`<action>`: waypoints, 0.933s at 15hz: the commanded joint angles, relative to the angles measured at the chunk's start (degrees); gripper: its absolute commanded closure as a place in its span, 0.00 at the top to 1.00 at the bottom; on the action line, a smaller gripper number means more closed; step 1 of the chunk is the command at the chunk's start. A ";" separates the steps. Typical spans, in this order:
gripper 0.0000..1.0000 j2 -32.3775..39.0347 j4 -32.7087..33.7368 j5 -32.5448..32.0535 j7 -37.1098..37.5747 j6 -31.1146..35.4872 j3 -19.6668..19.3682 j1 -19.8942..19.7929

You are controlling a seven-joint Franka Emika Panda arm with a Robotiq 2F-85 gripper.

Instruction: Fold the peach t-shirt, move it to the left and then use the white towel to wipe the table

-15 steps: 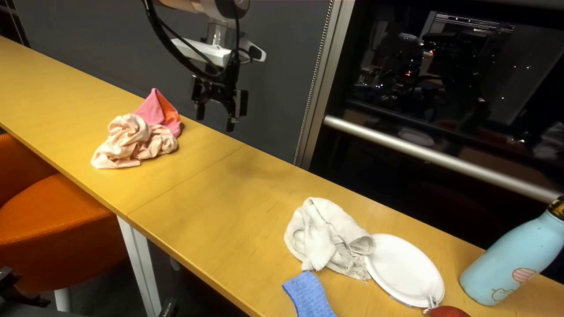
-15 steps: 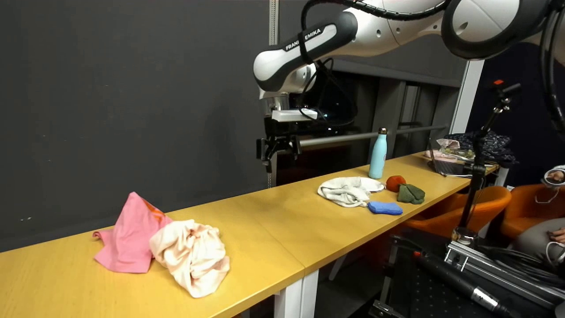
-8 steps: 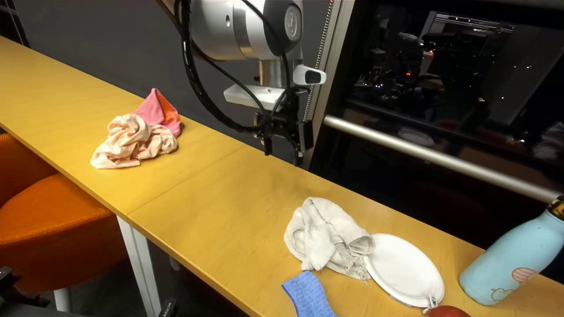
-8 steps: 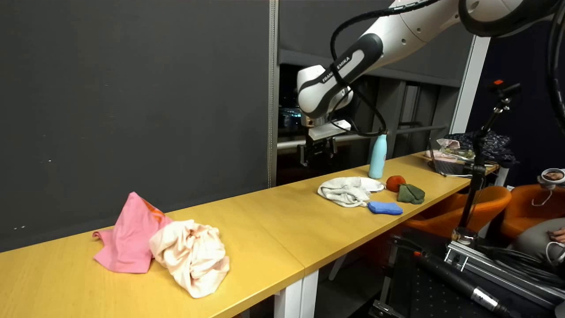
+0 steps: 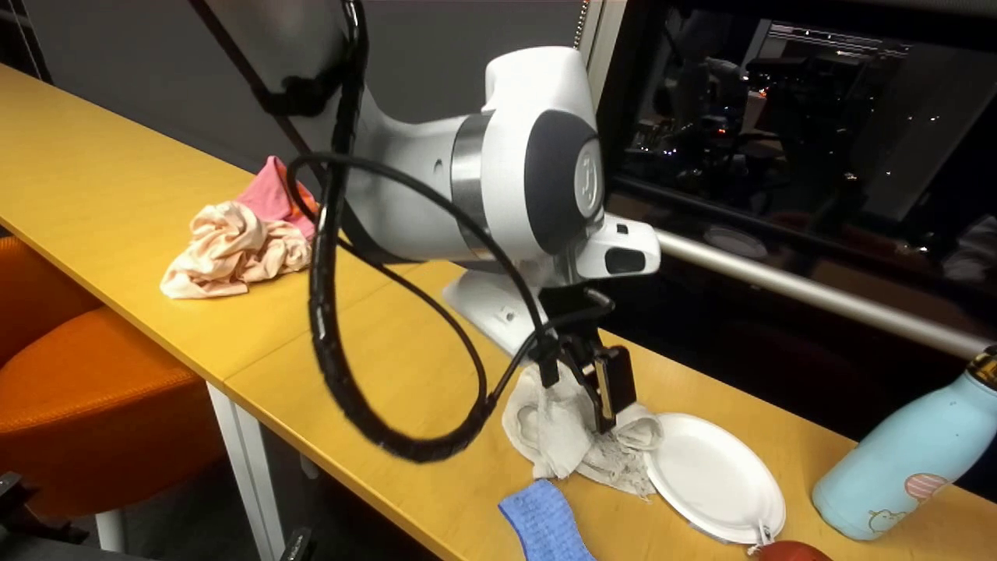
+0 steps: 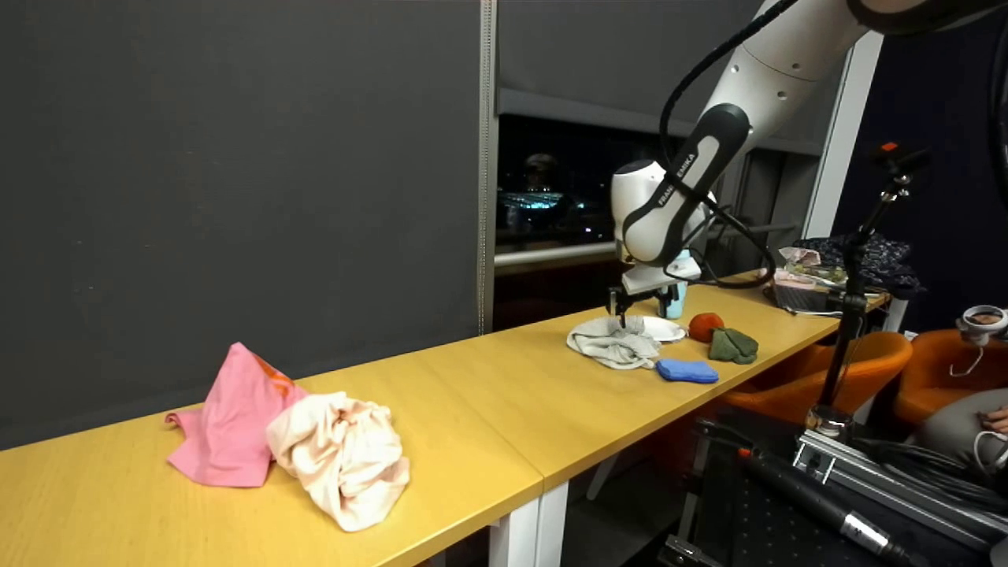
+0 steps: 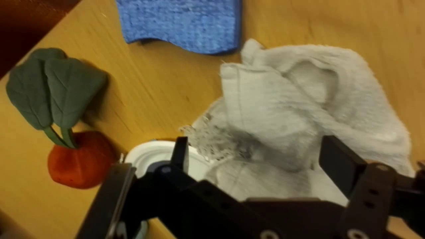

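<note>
The peach t-shirt lies crumpled on the worktop, well away from the end effector, of which the fingers stand apart above the white towel.

The table carries peach t-shirt, white towel, plate and bottle.

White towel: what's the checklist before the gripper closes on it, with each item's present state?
1. Gripper open: ok, jaws stand apart.
2. White towel between the jaws: ok in the wrist view.
3. Gripper touching towel: cannot tell.
4. Plate free of towel: not ok, overlapped in the wrist view.
5. Blue item apart from towel: ok, table shows between them.
6. Peach t-shirt neatly folded: not ok, bunched up.
</note>
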 commanded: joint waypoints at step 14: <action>1.00 8.73 -5.39 11.19 10.18 19.34 -9.83 8.56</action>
